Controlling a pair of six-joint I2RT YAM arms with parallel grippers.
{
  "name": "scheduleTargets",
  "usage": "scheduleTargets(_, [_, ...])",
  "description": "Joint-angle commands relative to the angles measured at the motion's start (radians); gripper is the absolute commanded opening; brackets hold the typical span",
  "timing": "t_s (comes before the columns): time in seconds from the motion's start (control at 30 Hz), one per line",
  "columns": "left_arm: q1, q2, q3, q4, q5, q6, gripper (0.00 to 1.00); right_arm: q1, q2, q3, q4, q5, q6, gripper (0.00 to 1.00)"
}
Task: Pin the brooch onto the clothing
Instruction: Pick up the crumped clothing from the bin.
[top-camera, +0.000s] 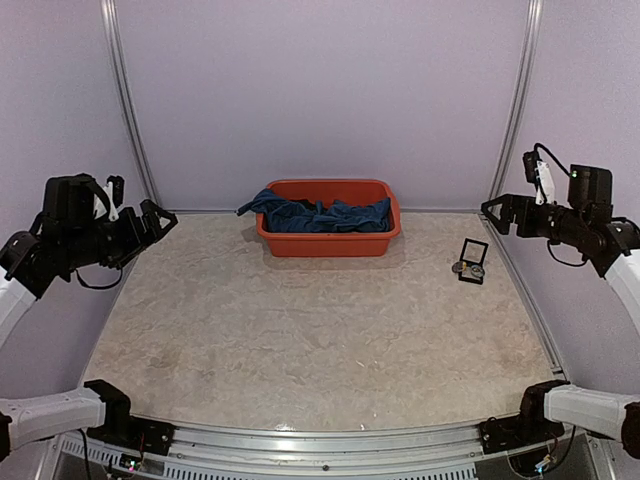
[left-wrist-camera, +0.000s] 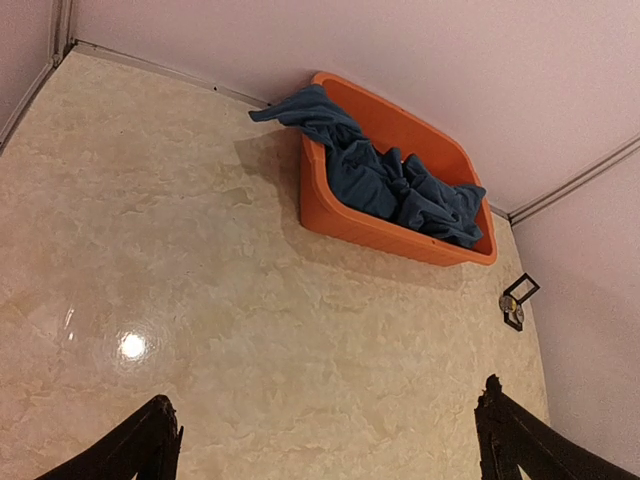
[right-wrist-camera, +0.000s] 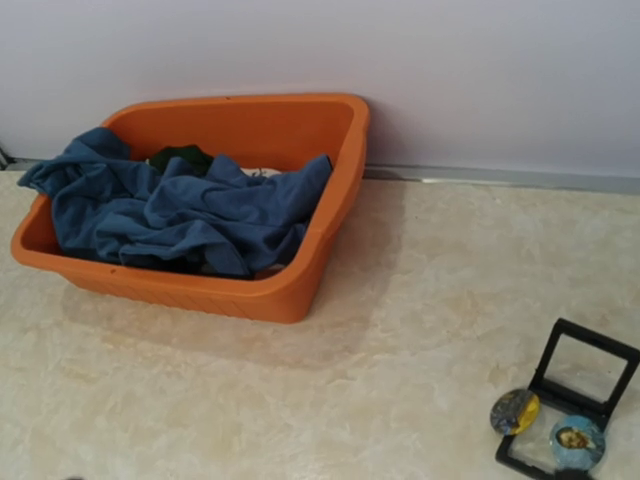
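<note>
Clothing (top-camera: 320, 215), a navy-blue T-shirt, lies crumpled in soft folds and is touched by neither gripper.

We find the left gripper (top-camera: 160, 215) with its fingers (left-wrist-camera: 150, 440) spread wide and nothing between them. It hangs above the left edge of the worktop (top-camera: 300, 350), aimed inward across the surface. The right gripper (top-camera: 493, 210) hangs above the right edge, aimed leftward. Its jaws are spread. Both arms are raised off the surface, rising from bases at the near corners.

Near the right edge, in its far half, we note an open black case (right-wrist-camera: 585, 372). One round brooch (right-wrist-camera: 515, 411) with a yellow and dark face lies on the worktop touching the case. A second round badge (right-wrist-camera: 577, 441), blue with a small portrait, rests on the case's lower leaf.

A wide stretch of beige marbled surface separates both grippers from the orange tub (top-camera: 330, 243), which sits at the middle of the far edge, against the back wall. The clothing fills this tub, with one fold draped over its left rim. A darker garment (right-wrist-camera: 180, 157) shows behind it. A metal rail (top-camera: 330, 437) borders the near edge.
</note>
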Motion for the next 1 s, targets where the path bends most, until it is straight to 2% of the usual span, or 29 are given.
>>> scheduleTargets(0.0, [0.044,-0.008,-0.023,0.045,0.034,-0.014,0.99,-0.015,0.009,0.029,-0.015,0.026,0.032,1.00])
scheduleTargets(0.23, [0.186,0.089,-0.010,0.048,0.257,0.083,0.99,-0.015,0.015,0.013,0.047,0.021,0.036,1.00])
scheduleTargets(0.33, [0.271,0.164,0.022,0.042,0.389,0.055,0.99,-0.016,0.036,-0.010,0.111,0.000,0.063,1.00])
scheduleTargets(0.4, [0.279,0.196,0.040,0.084,0.433,0.038,0.99,-0.016,0.066,-0.021,0.155,-0.027,0.077,1.00])
scheduleTargets(0.5, [0.268,0.234,0.094,0.110,0.410,0.024,0.99,-0.016,0.127,-0.025,0.208,-0.043,0.100,1.00])
scheduleTargets(0.63, [0.215,0.310,0.223,0.091,0.288,0.059,0.99,-0.015,0.229,-0.001,0.278,-0.074,0.140,1.00])
scheduleTargets(0.77, [0.157,0.465,0.355,0.063,0.196,0.105,0.99,0.024,0.359,0.060,0.333,-0.068,0.156,1.00])
scheduleTargets(0.97, [0.061,0.725,0.562,0.044,0.027,0.202,0.99,0.153,0.575,0.256,0.312,0.004,0.103,1.00])
